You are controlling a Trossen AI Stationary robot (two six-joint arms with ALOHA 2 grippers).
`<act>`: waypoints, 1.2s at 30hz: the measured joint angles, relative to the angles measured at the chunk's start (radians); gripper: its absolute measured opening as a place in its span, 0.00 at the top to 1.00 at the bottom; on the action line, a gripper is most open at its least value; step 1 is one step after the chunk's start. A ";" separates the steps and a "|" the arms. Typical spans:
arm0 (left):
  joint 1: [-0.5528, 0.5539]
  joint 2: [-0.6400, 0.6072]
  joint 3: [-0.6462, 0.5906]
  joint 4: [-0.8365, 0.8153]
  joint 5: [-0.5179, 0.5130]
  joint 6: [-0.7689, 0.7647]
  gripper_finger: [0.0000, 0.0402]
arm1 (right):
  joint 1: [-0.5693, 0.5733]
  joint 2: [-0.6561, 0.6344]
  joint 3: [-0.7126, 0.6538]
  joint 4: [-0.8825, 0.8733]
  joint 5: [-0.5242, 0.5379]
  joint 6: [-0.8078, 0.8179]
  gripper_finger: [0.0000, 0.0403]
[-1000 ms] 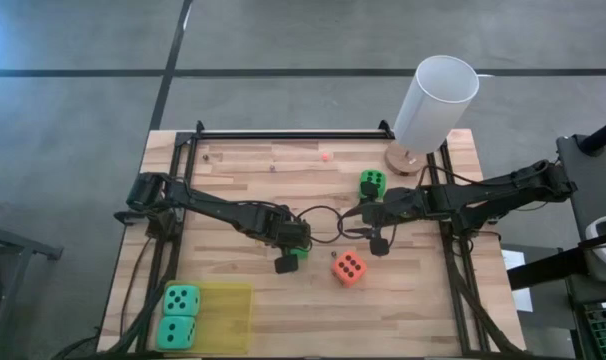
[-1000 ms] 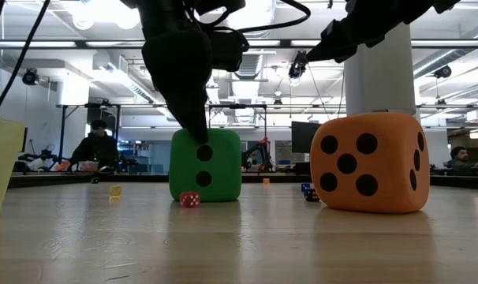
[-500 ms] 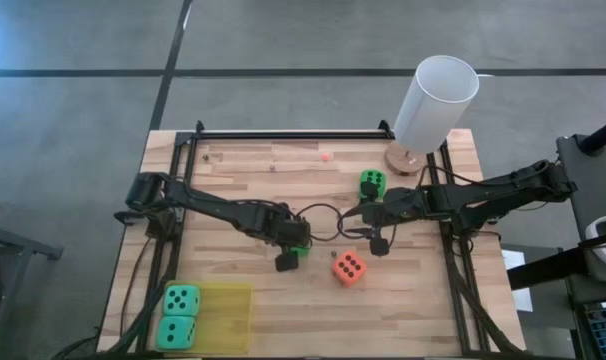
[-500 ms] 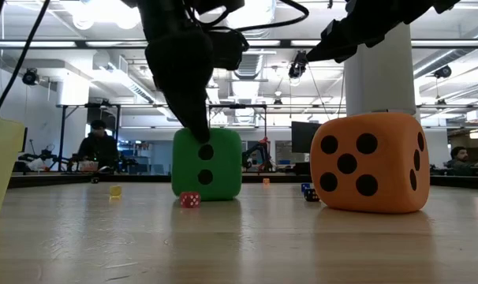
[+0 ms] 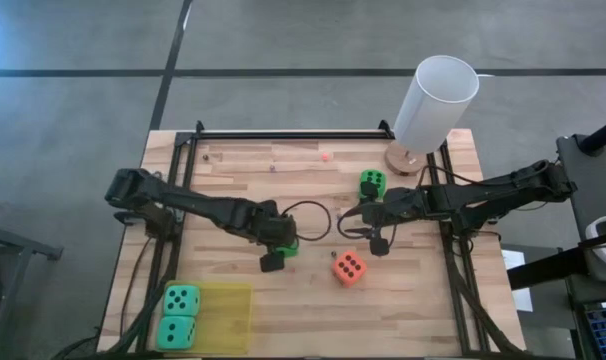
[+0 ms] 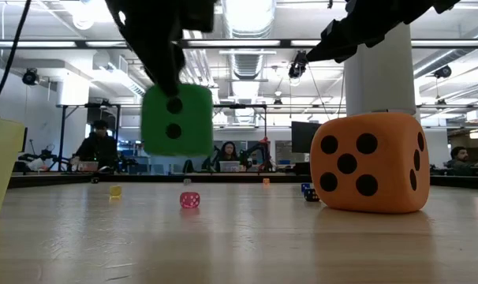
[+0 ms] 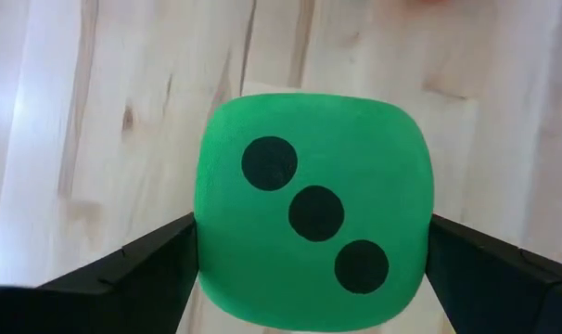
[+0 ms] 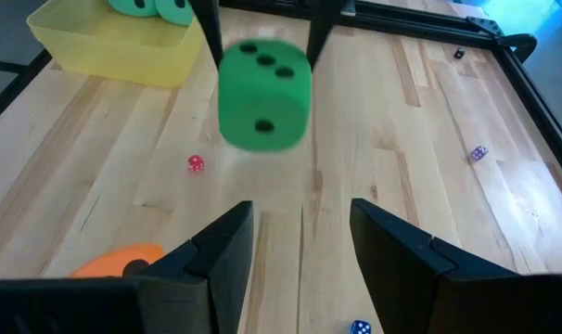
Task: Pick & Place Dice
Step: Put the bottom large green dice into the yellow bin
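My left gripper (image 5: 276, 252) is shut on a green die (image 6: 178, 118), which hangs above the middle of the table. In the right wrist view this die (image 8: 262, 93) is seen in the air. My right gripper (image 8: 304, 250) is open and hovers right of centre (image 5: 378, 240), touching nothing. An orange-red die (image 5: 349, 267) rests on the wood between both grippers, towards the near edge. A second green die (image 5: 372, 183) sits farther back. Two teal dice (image 5: 178, 315) lie in the left end of a yellow tray (image 5: 226, 315). My left gripper pinches the green die between its two fingers (image 7: 142, 269) on two opposite side faces (image 7: 211, 241). The fingers come from above, pointing down. The die is lifted clear of the table and stays level, its three-pip face (image 7: 313, 213) turned up towards the wrist camera.
A tall white cylinder (image 5: 435, 105) stands on a wooden base at the far right corner. Tiny dice are scattered on the wood: a red one (image 6: 189, 200), a blue one (image 6: 310, 192), a yellow one (image 6: 115, 190). A black frame (image 5: 283, 135) borders the table. People sit in the room behind.
My left gripper has risen and moved a little toward the table's left edge, carrying the green die. The die stood on the table a second ago and now hangs clear above it. The right arm has kept still.
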 joint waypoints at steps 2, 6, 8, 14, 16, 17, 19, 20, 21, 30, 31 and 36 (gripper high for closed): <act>-0.019 -0.027 0.000 -0.028 0.000 -0.030 0.06 | 0.000 0.000 0.000 0.000 0.000 0.000 0.55; -0.065 -0.080 0.000 -0.067 0.001 -0.084 0.07 | 0.000 0.000 0.000 0.000 0.000 0.000 0.55; -0.094 -0.107 0.001 -0.080 0.002 -0.117 0.07 | 0.000 0.000 0.000 0.000 0.000 0.000 0.55; -0.200 -0.173 0.001 -0.107 0.027 -0.222 0.07 | 0.000 0.000 0.000 0.000 0.000 0.000 0.55; -0.238 -0.187 0.001 -0.114 0.034 -0.264 0.08 | 0.000 0.000 0.000 0.000 0.000 0.000 0.55; -0.256 -0.193 0.001 -0.118 0.037 -0.286 0.08 | 0.000 0.000 0.000 0.000 0.000 0.000 0.55; -0.293 -0.200 0.001 -0.124 0.039 -0.326 0.08 | 0.000 0.000 0.000 0.000 0.000 0.000 0.55; -0.311 -0.202 0.001 -0.126 0.039 -0.343 0.08 | 0.000 0.000 0.000 0.000 0.000 0.000 0.55; -0.329 -0.203 0.001 -0.131 0.040 -0.357 0.08 | 0.000 0.000 0.000 0.000 0.000 0.000 0.55; -0.480 -0.203 0.001 -0.150 0.046 -0.499 0.08 | 0.000 0.000 0.000 0.000 0.000 0.000 0.55; -0.496 -0.203 0.001 -0.150 0.046 -0.518 0.08 | 0.000 0.000 0.000 0.000 0.000 0.000 0.55; -0.560 -0.203 -0.001 -0.145 0.046 -0.613 0.08 | 0.000 0.000 0.000 0.000 0.000 0.000 0.55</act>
